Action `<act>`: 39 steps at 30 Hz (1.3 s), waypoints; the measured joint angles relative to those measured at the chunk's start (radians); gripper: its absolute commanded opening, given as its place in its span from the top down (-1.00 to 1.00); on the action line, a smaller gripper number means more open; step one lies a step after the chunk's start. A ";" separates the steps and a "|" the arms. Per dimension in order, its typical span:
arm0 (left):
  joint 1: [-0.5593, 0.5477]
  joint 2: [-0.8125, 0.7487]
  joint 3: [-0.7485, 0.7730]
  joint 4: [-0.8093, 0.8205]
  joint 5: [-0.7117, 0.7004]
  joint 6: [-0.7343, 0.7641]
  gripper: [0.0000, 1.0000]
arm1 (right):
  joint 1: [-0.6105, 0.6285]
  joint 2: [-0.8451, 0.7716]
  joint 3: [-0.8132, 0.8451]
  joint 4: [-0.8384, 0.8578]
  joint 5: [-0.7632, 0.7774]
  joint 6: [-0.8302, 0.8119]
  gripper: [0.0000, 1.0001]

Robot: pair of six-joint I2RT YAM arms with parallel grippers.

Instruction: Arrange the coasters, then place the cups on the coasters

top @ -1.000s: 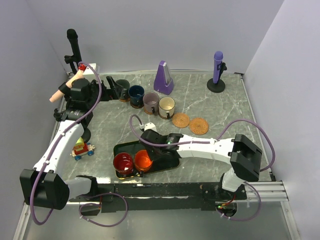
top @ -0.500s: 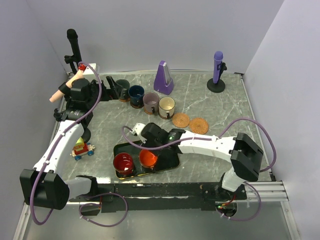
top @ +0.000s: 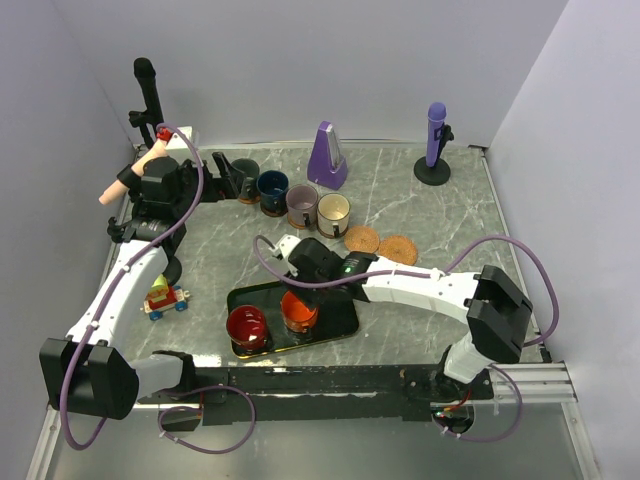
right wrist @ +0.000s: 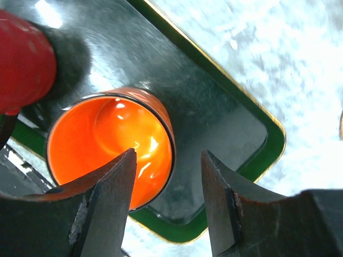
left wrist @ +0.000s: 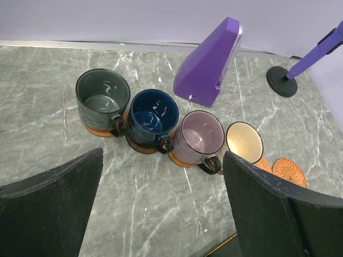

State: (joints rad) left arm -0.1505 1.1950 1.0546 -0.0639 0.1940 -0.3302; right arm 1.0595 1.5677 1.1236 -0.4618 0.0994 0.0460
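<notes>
The right hand (right wrist: 169, 155) hangs over the black tray (right wrist: 225, 118) with its jaws apart. In the wrist view one of its fingers (right wrist: 104, 198) sits above the mouth of the orange cup (right wrist: 107, 144) and the other just outside its wall, so the rim lies in the gap; neither visibly presses on it. The orange cup stands upright on the tray. Just beside it, toward the tray's left end, is the red cup (top: 246, 326), also upright.

The left hand (left wrist: 163, 152) is spread wide and holds nothing, poised near the back left of the tabletop (top: 420, 200). Before it runs a slanting row of four upright cups: the dark green-grey cup (left wrist: 102, 96), the navy cup (left wrist: 153, 115), the lilac cup (left wrist: 201, 134) and the cream cup (left wrist: 244, 142), each close against the next. Brown coasters (left wrist: 99, 131) show under the first three; whether one lies under the cream cup I cannot tell.

Past the cream cup, two bare coasters (top: 362, 240) lie flat side by side on the tabletop. A purple metronome (top: 327, 157) stands behind the row.
</notes>
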 measured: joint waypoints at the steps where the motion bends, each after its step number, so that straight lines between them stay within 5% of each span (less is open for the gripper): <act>1: 0.000 0.000 0.000 0.000 0.000 0.000 -0.93 | 0.000 0.000 0.000 -0.008 0.013 0.026 -0.17; 4: -0.001 0.000 0.000 0.000 0.000 0.000 -0.93 | 0.001 0.000 0.000 -0.050 0.052 0.100 -0.11; 20: -0.002 0.000 0.000 0.000 -0.001 0.000 -0.93 | 0.011 0.010 -0.004 -0.063 0.068 0.297 1.00; 30: -0.002 0.000 0.000 0.000 -0.008 0.003 -0.93 | 0.014 -0.021 -0.003 -0.101 0.111 0.321 1.00; 39: -0.002 0.000 0.000 0.000 -0.008 0.003 -0.93 | -0.087 -0.254 -0.021 -0.211 0.200 0.297 1.00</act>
State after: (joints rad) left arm -0.1528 1.1950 1.0546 -0.0639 0.1856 -0.3267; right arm 0.9722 1.3132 1.1030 -0.6727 0.2993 0.3428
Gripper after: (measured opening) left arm 0.967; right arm 0.023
